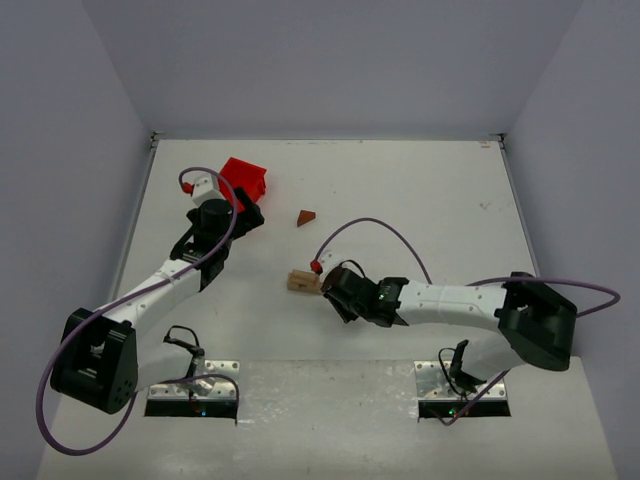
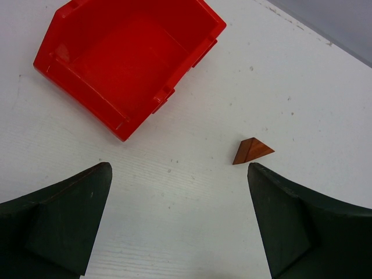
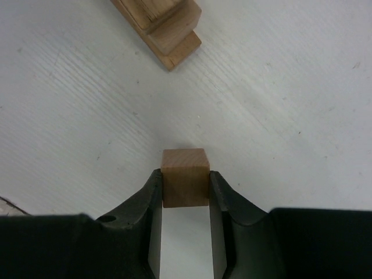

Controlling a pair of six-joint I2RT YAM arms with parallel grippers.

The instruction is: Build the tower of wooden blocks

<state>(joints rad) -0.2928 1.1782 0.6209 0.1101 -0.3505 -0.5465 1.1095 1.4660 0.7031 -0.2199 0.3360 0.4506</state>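
Looks like the pick-up of the next piece: has a pale cube [image 3: 185,177] pinched in the right tool [image 3: 186,174], narrowed onto it with a finger flat against each side face; cannot tell whether lifted or resting on the table [image 3: 290,116]. Sits just short of the started tower [image 3: 165,29], a low stack of tan slabs and blocks near the middle of the table. Calls next, by judgement, for raising the cube straight up, carrying it over the stack, squaring it to the top block and lowering gently before letting go; could knock the stack askew if brought in low. Leaves the reddish-brown wedge [image 2: 251,151] for later, lying alone beyond the stack, near the red bin [image 2: 128,58]. Holds nothing in the left tool [image 2: 179,174], spread fully wide over the table with the wedge just ahead of one finger. Shows the finger contact on the cube only in the right wrist view; hides the cube beneath the tool from overhead. Shows the inside of the bin only in the left wrist view. Gives the whole layout, stack between wedge and right tool, only from above.
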